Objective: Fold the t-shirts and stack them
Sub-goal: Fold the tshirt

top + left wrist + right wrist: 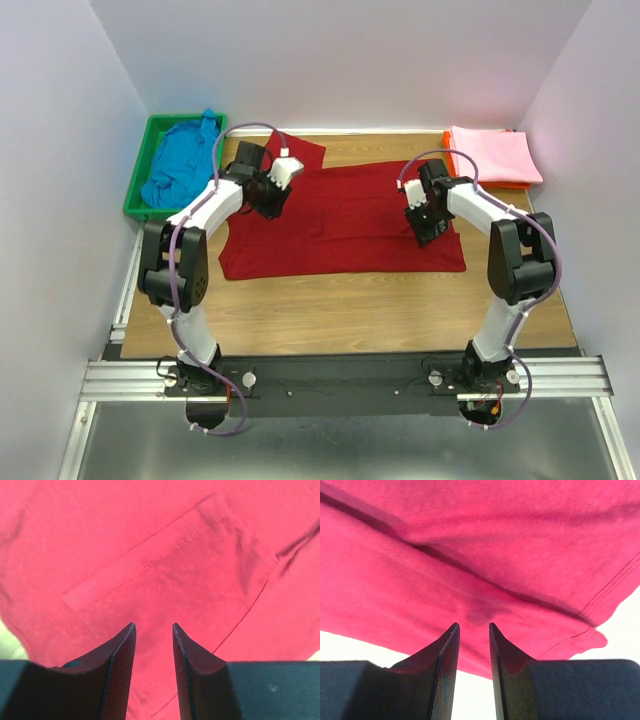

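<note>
The red tee (340, 235) lay flat mid-table (350, 300), likely for folding, with the left pincer (154, 626) and right pincer (474, 625) narrowly parted, empty, over its ends.

The left arm (205, 210) reaches forward from its base with the elbow raised and the wrist bent down. The left end effector (153, 626) points downward, its two dark fingers standing apart with a clear gap. The right arm (497, 215) mirrors this pose, elbow out to the right, and the right end effector (473, 625) has its fingers parted by a slightly narrower gap.
</note>
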Motion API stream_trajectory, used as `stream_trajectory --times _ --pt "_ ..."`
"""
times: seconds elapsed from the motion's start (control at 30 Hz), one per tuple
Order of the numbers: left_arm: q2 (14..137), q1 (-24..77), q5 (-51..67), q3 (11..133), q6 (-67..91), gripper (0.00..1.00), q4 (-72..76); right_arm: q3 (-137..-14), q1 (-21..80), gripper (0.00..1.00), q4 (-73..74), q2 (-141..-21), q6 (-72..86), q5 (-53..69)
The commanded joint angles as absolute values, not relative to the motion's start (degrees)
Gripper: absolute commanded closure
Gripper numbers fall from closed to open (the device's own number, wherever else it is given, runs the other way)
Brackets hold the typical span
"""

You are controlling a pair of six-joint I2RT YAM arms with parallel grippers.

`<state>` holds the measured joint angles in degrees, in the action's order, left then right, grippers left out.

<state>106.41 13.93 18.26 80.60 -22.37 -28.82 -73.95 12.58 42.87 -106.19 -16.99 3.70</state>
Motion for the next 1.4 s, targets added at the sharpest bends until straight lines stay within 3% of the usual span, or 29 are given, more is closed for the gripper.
stream_trajectory --times 0.0,0.23,0.7,0.97,1.13,1.37 --pt "101.0 13.4 20.0 73.2 -30.6 0.56 -36.1 -74.9 11.3 0.64 39.5 -108.9 -22.3 0.3" --pt "101.4 12.0 15.2 66.2 -34.0 0.56 -34.5 -71.0 11.2 0.64 37.5 -111.4 -24.0 -1.8" --pt "93.7 11.8 12.5 50.2 -42.4 0.6 -39.1 -51.0 19.0 0.61 40.9 -95.5 -23.5 1.1" --pt "88.2 11.6 13.1 49.2 -45.8 0.58 -44.3 -58.4 19.2 0.57 52.5 -93.7 -25.0 8.0" --pt "87.5 10.9 17.3 58.1 -46.2 0.55 -47.3 -65.5 17.7 0.41 53.7 -91.5 -24.1 10.6" --pt "92.0 8.3 17.1 60.0 -45.0 0.55 -44.3 -68.7 14.9 0.47 51.9 -100.5 -27.4 5.1"
